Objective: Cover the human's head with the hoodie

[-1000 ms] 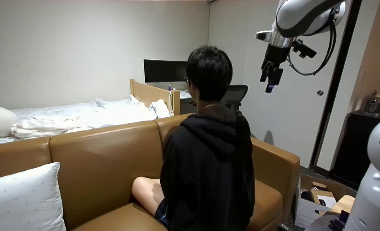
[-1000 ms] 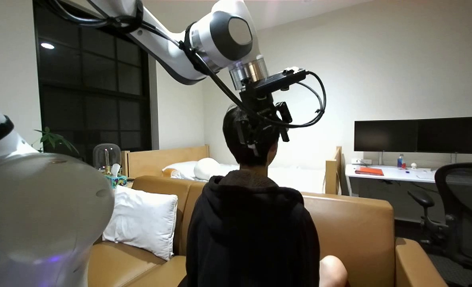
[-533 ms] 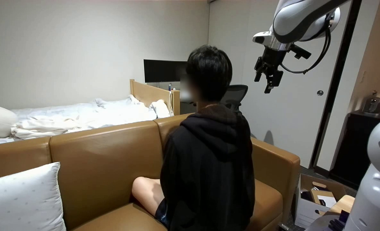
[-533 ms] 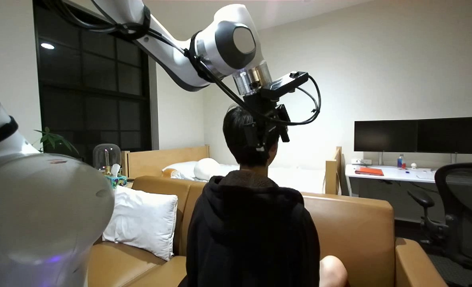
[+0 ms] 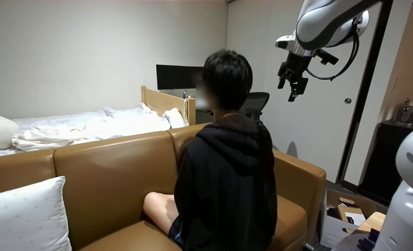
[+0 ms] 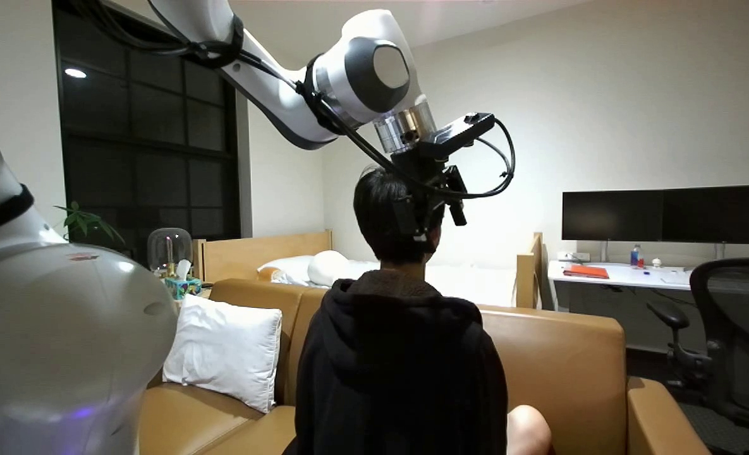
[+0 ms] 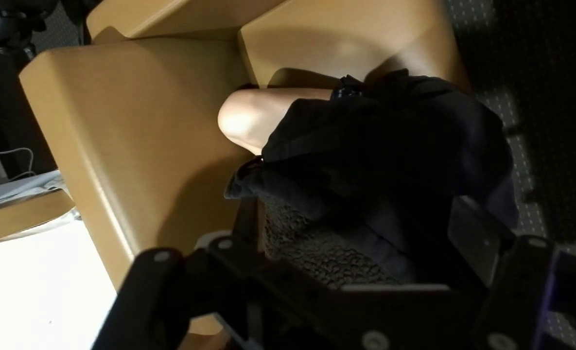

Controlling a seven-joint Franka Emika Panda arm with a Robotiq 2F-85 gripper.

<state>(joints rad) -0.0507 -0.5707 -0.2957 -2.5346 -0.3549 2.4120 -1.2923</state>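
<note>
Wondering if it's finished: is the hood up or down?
Down: the hood hangs behind the neck, leaving the head uncovered.

The black hoodie (image 5: 227,195), hood (image 5: 239,144) down, sits below the upright black-haired head (image 5: 228,78).

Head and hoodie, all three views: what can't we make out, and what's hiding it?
Face: blurred in an exterior view.
Part of the head: behind the claw in an exterior view.
Hem of the hoodie: cut off by the bottom edge in both exterior views.
Wrist view: can't pick out the head; the dark claw covers much of the lower part.
</note>
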